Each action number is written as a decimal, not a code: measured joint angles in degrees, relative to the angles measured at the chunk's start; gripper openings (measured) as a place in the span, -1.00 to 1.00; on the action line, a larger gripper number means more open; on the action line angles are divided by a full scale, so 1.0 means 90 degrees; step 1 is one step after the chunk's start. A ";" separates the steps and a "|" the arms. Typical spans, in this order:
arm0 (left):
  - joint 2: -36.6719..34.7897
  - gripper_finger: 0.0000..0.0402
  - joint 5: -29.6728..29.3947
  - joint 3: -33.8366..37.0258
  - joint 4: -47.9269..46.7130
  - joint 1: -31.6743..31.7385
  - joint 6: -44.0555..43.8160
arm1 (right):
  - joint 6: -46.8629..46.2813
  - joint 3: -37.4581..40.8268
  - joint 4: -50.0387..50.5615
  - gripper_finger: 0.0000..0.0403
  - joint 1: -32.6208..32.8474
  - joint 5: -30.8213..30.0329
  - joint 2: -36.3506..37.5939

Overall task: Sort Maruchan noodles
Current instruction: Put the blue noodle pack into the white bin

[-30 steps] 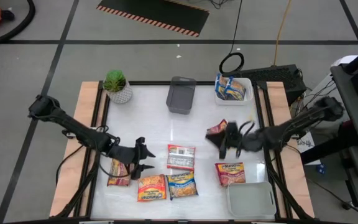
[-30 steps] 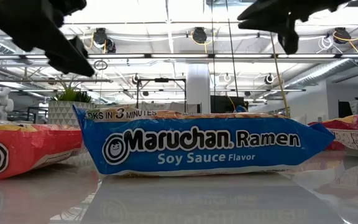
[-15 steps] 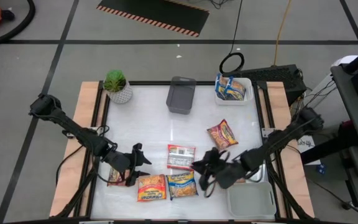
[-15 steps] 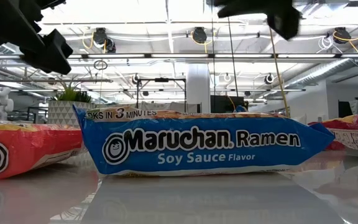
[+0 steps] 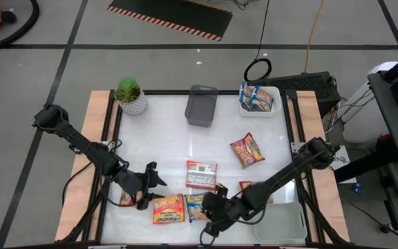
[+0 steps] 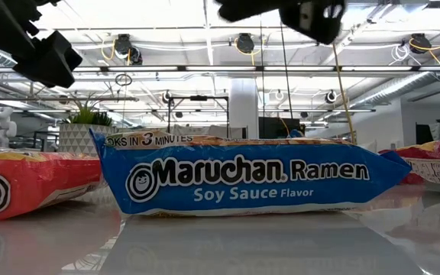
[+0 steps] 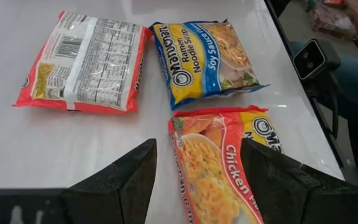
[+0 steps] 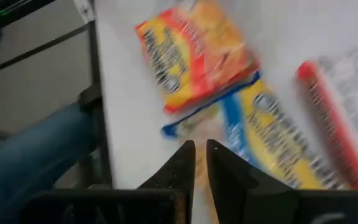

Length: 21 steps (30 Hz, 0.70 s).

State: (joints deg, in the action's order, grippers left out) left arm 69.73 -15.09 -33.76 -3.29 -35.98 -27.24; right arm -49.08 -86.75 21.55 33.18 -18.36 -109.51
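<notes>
I'm swinging the right tool (image 5: pixel 209 211), nearly clenched and empty, from mid-surface down over the blue packet (image 5: pixel 197 206) near the front edge; next pick, I judge. The left tool (image 5: pixel 150 185) is waiting released over the chicken packet (image 5: pixel 168 209).

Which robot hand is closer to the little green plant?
The left. The left gripper is on the plant's side of the table, toward the front edge. The right gripper is farther off, near the table's front middle, above the blue packet.
</notes>
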 joint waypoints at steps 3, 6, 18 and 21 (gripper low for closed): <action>0.0000 0.18 -0.0009 0.0000 0.0002 -0.0108 -0.0125 | -0.0416 -0.0011 0.0231 -0.88 0.0006 0.0238 0.0035; 0.0000 0.18 -0.0011 0.0001 0.0005 -0.0252 -0.0352 | -0.0694 -0.0011 0.0572 -0.94 0.0063 0.0213 0.0043; 0.0000 0.18 -0.0566 0.0005 0.0297 -0.0891 -0.0555 | -0.0820 -0.0010 0.0635 -0.98 0.0116 -0.0017 0.0055; 0.0000 0.18 -0.0608 0.0005 0.0462 -0.0965 -0.0559 | -0.1006 0.0006 0.0629 -0.98 0.0123 0.0045 0.0055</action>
State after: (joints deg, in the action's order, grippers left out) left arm 69.73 -20.57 -33.71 0.87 -44.66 -32.26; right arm -58.13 -86.69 27.21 34.28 -17.96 -109.01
